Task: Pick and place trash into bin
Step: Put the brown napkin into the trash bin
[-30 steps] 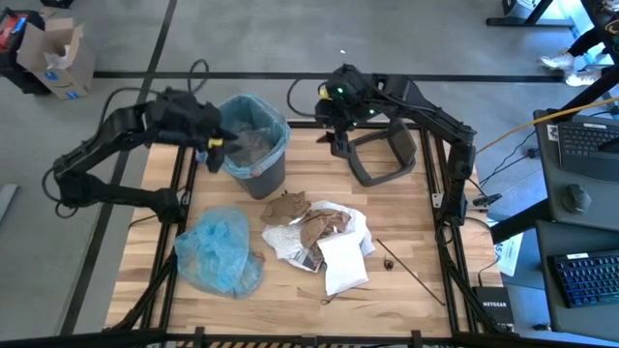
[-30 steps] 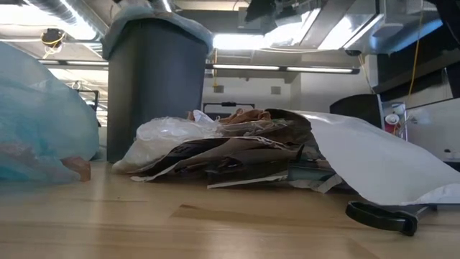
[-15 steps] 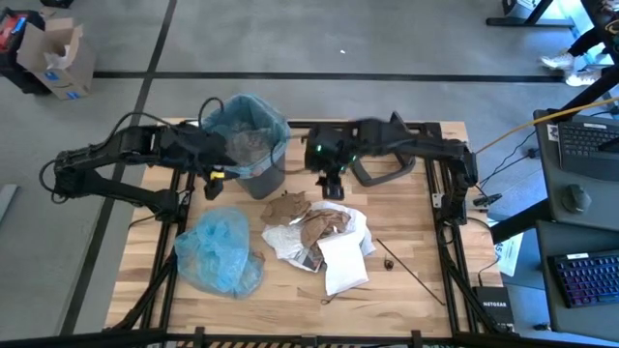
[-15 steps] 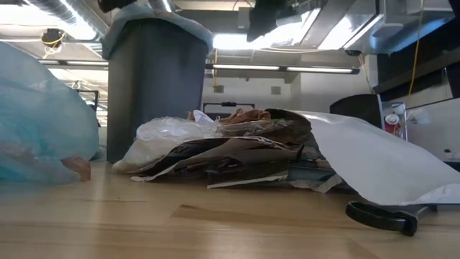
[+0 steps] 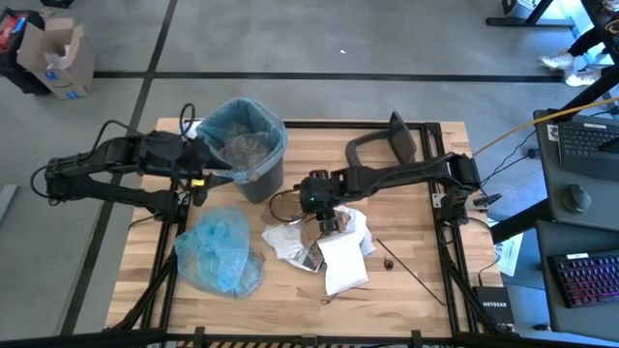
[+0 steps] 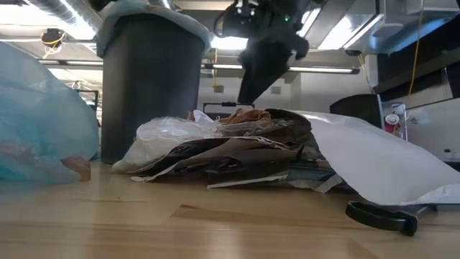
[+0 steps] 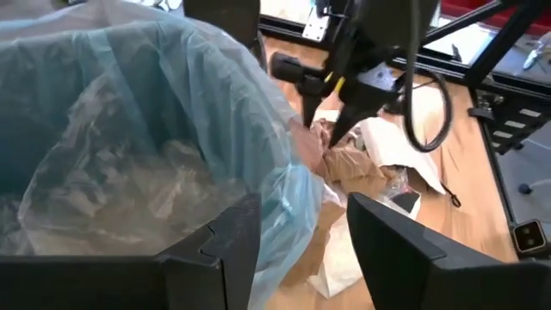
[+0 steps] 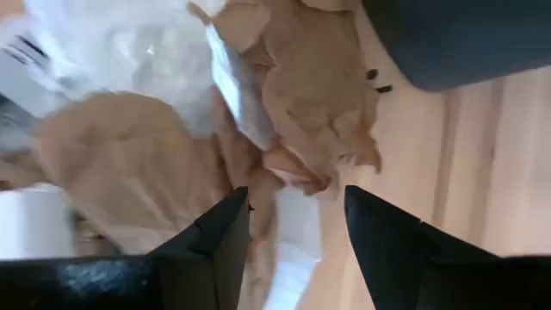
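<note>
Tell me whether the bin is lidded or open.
Open: the bin shows its blue liner and trash inside, while the grey lid lies apart on the table.

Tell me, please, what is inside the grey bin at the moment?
The bin holds a light blue liner bag, and crumpled clear wrap lies in it, with some brownish litter visible from above. Anything beneath that wrap is covered and cannot be seen.

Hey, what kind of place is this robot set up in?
Probably a robotics lab or workshop: a slatted wooden table on bare grey concrete floor, desks with black computer keyboards alongside, and exposed ceiling ducts overhead.
</note>
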`<state>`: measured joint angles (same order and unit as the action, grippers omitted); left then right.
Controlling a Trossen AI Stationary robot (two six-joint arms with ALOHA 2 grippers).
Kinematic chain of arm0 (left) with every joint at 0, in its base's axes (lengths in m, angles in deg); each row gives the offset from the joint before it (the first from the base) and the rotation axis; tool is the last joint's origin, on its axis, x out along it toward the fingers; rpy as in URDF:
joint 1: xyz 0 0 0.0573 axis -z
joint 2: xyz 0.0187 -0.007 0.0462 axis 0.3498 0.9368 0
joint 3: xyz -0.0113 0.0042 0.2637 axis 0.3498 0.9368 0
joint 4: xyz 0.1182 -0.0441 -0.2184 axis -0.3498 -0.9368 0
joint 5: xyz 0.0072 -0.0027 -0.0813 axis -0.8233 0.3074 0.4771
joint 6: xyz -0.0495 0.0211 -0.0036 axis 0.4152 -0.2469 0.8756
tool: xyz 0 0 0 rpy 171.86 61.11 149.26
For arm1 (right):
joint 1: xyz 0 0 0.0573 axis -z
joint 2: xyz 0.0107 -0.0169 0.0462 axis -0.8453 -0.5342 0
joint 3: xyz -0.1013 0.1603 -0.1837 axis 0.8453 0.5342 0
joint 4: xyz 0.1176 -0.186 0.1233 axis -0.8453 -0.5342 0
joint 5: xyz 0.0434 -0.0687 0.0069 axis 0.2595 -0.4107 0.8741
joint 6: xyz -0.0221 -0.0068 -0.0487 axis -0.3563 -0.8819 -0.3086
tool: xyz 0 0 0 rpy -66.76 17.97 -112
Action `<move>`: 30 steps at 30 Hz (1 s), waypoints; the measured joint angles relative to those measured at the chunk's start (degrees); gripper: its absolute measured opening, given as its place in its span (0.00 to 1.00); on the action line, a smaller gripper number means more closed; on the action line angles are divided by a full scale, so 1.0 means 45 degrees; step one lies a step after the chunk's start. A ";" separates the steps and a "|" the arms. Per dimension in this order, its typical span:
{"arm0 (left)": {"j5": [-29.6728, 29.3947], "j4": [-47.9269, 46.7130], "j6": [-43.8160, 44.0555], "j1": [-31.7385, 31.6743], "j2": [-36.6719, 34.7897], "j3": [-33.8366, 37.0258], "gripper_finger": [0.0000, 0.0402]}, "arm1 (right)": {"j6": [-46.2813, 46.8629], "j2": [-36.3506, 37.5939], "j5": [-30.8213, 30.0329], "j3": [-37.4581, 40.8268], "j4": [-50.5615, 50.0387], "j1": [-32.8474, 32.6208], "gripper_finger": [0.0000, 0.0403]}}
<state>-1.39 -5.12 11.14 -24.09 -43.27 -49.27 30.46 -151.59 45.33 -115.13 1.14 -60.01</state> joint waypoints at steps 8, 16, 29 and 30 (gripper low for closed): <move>0.0000 -0.0049 0.0016 -0.0005 0.0018 0.0000 0.41 | -0.3620 -0.0272 -0.0168 0.1199 0.2139 0.0014 0.46; 0.0000 -0.0106 0.0002 -0.0005 0.0019 0.0000 0.41 | -0.5836 -0.0345 -0.0733 0.2313 0.4673 0.0014 0.44; 0.0000 -0.0099 0.0066 -0.0005 0.0000 -0.0017 0.41 | -0.5162 0.0129 -0.1145 0.1186 0.2602 0.0014 0.02; 0.0000 -0.0124 0.0093 -0.0005 -0.0061 -0.0068 0.41 | -0.5000 0.0429 -0.1004 0.0848 0.2103 0.0014 0.01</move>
<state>-1.39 -5.68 11.56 -24.12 -43.55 -49.58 7.96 -149.66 40.81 -111.31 10.61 -59.95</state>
